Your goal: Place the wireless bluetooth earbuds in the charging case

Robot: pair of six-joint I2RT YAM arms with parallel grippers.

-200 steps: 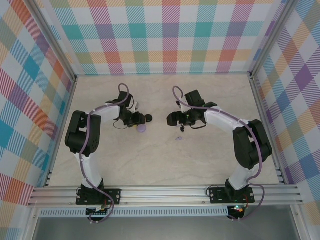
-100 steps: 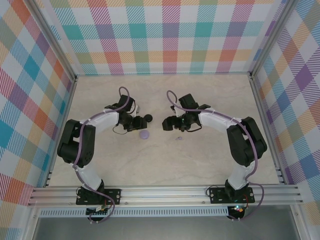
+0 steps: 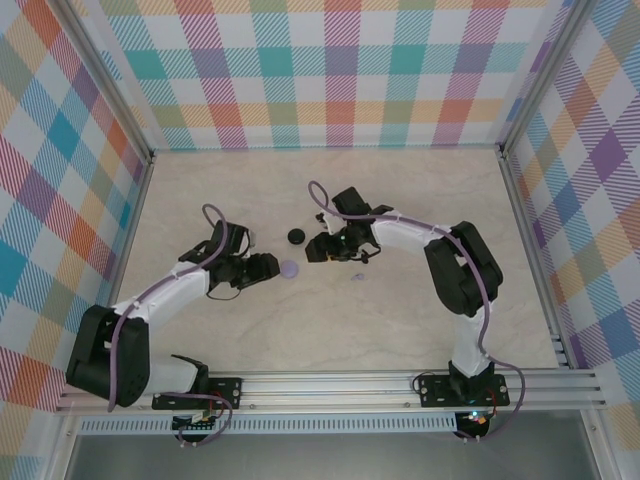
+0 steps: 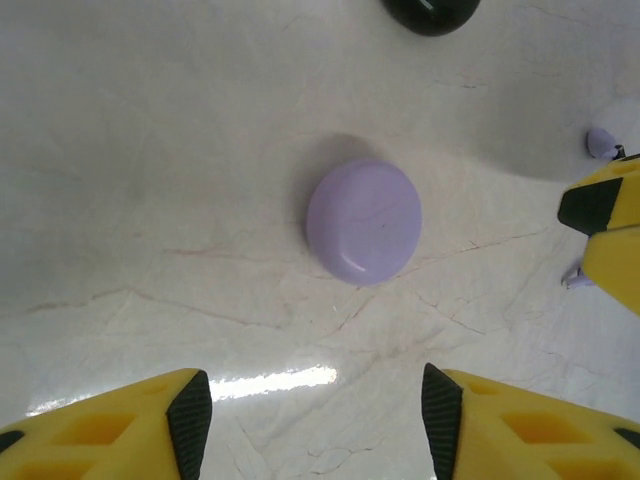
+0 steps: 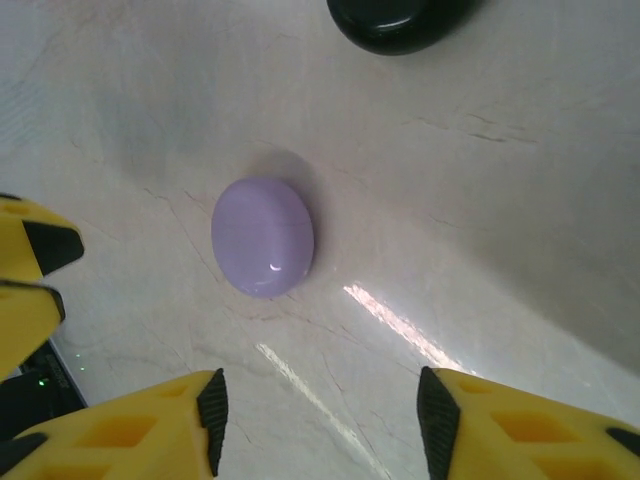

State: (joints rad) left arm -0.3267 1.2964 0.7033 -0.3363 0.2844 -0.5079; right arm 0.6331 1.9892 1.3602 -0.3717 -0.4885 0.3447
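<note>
Since a second back: left arm (image 3: 165,295) has swung toward the near-left corner and its jaws have backed off the lavender puck (image 3: 289,269), which now lies bare on the counter (image 3: 420,190). Right arm (image 3: 410,232) has reached further left, toward the pucks.

Left jaws: about half open, nothing between them, lavender puck just ahead but apart. Right jaws: likewise part open and empty, aimed at the same puck from the opposite side. Black puck (image 3: 296,236) sits near, beyond the lavender one, untouched.

Earbuds: one tiny lavender bud (image 3: 358,277) lies loose on the counter, right of the lavender puck. Left wrist view gives two small lavender bits (image 4: 600,142) close beside the right fingers (image 4: 620,185); probably buds, too small to be sure. No bud is held or seated.

Risks, as judged:
- Puck looks shut, no lid gap seen, so nothing goes in until it is opened.
- Smooth domed shell could skid out of a pinch.
- Both jaws converge on one puck, so fingers may clash.
- Loose buds by the right fingers could be flicked away by a sweep.
</note>
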